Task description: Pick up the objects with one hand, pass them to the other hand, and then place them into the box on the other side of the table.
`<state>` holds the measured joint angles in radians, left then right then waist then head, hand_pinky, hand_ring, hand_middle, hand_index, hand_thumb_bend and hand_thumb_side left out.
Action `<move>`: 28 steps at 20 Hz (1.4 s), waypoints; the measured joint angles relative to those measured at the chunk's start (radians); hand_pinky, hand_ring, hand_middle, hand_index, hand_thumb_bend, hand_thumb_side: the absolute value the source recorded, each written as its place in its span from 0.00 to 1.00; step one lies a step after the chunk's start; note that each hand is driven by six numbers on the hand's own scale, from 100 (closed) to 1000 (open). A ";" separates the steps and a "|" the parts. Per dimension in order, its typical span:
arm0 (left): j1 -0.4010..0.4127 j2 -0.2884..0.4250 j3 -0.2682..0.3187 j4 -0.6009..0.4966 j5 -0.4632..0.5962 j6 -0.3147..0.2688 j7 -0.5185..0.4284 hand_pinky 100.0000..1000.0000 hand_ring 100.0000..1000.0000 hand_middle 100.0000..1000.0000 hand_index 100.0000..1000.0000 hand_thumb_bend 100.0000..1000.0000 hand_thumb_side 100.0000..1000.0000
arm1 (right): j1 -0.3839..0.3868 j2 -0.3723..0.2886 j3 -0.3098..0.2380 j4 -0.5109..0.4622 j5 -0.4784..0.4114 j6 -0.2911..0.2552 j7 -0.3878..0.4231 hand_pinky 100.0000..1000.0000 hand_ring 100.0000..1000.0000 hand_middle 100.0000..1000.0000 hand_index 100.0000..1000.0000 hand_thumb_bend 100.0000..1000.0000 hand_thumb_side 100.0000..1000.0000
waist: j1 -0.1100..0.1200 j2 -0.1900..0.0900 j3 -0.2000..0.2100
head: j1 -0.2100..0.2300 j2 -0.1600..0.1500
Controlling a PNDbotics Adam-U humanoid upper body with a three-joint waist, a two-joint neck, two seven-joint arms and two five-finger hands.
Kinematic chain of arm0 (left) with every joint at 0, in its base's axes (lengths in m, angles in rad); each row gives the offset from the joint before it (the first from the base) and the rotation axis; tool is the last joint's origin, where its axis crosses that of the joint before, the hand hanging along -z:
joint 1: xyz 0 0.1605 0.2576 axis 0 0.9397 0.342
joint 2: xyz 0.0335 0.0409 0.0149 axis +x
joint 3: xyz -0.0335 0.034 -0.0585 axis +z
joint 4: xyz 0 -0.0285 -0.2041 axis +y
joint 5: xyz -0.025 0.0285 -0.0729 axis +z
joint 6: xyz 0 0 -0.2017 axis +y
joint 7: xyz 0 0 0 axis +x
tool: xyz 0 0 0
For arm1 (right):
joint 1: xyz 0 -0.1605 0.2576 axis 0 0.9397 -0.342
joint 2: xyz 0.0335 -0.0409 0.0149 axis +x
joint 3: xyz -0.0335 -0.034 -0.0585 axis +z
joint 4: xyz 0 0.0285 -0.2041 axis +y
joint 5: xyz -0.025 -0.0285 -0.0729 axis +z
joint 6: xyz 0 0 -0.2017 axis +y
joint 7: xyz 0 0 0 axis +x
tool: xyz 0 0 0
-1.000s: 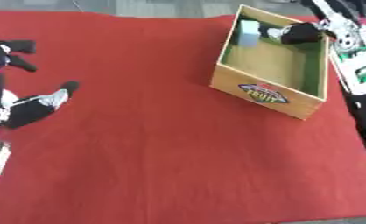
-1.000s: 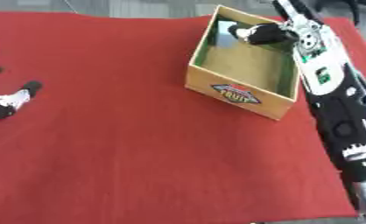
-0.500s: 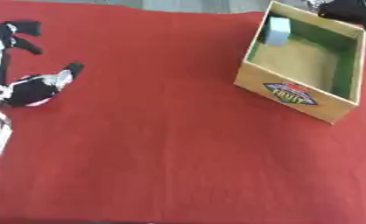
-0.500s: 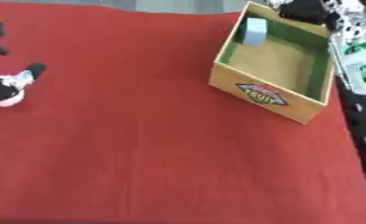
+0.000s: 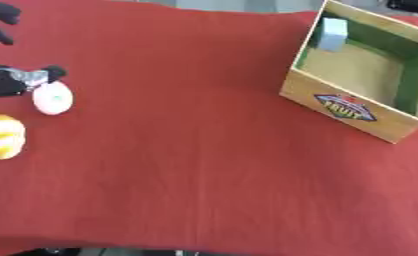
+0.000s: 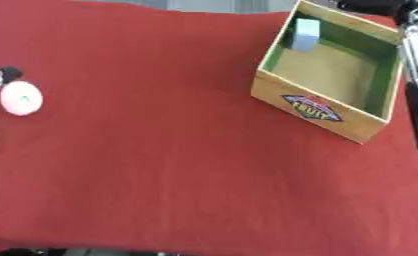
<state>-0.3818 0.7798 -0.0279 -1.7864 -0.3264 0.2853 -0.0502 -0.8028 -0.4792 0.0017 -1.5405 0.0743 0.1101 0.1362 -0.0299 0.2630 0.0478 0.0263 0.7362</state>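
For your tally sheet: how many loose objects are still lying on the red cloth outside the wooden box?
2. A pale pink round object lies at the cloth's left edge by the left hand; a yellow object lies just nearer the camera. More may lie beyond the left edge.

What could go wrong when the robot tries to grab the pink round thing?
The pink round thing looks smooth and egg-shaped, so it might roll off when the left hand nudges it. The yellow object lies close beside it and could get bumped. The box is far across the cloth, so the hand-over could drop it.
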 measured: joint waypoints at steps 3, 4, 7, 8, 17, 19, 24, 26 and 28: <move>-0.003 0.031 -0.001 0.025 -0.009 0.016 -0.056 0.83 0.63 0.69 0.78 0.72 0.22 | 0.003 0.000 0.000 0.000 -0.001 0.002 0.002 0.85 0.90 0.71 0.86 0.25 0.08 | 0.000 0.000 0.000 | 0.011 0.000; -0.003 0.041 -0.001 0.035 -0.012 0.021 -0.076 0.83 0.64 0.69 0.78 0.72 0.24 | 0.003 0.000 0.000 -0.001 -0.001 0.003 0.003 0.85 0.90 0.71 0.86 0.25 0.08 | 0.000 0.000 0.000 | 0.015 0.000; 0.000 0.072 -0.007 0.061 -0.014 0.035 -0.146 0.84 0.66 0.70 0.79 0.74 0.27 | 0.003 0.000 0.000 -0.002 -0.001 0.005 0.005 0.85 0.90 0.71 0.86 0.25 0.09 | 0.000 0.000 0.001 | 0.024 0.000; 0.005 0.083 -0.008 0.068 -0.014 0.039 -0.169 0.84 0.67 0.70 0.80 0.75 0.28 | 0.003 0.000 0.000 -0.004 0.000 0.005 0.005 0.85 0.90 0.71 0.86 0.25 0.09 | 0.000 0.000 0.002 | 0.026 0.000; 0.032 0.150 -0.030 0.149 -0.054 0.058 -0.325 0.84 0.72 0.72 0.81 0.77 0.30 | 0.012 -0.001 0.000 -0.006 0.003 0.007 0.007 0.85 0.89 0.70 0.86 0.25 0.10 | 0.003 0.000 0.003 | 0.043 0.000; 0.035 0.154 -0.032 0.169 -0.065 0.060 -0.351 0.84 0.74 0.72 0.82 0.78 0.30 | 0.012 -0.001 0.000 -0.006 0.004 0.008 0.008 0.84 0.89 0.70 0.85 0.25 0.10 | 0.003 0.000 0.003 | 0.047 0.000; 0.042 0.155 -0.049 0.209 -0.103 0.059 -0.430 0.85 0.77 0.73 0.82 0.80 0.28 | 0.018 -0.001 0.001 -0.006 0.009 0.008 0.009 0.84 0.89 0.70 0.85 0.25 0.10 | 0.003 0.000 0.003 | 0.065 0.000; 0.043 0.157 -0.051 0.223 -0.123 0.060 -0.459 0.85 0.77 0.73 0.82 0.80 0.27 | 0.021 -0.001 0.001 -0.006 0.010 0.008 0.010 0.84 0.89 0.69 0.85 0.25 0.11 | 0.003 0.000 0.003 | 0.076 0.000; 0.046 0.157 -0.051 0.238 -0.143 0.061 -0.481 0.85 0.78 0.74 0.83 0.79 0.26 | 0.021 -0.001 0.001 -0.006 0.011 0.009 0.010 0.84 0.89 0.69 0.85 0.25 0.11 | 0.003 0.000 0.003 | 0.087 0.000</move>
<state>-0.3362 0.9370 -0.0788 -1.5486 -0.4697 0.3465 -0.5314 -0.7817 -0.4801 0.0026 -1.5464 0.0853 0.1186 0.1458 -0.0271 0.2630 0.0505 0.1136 0.7362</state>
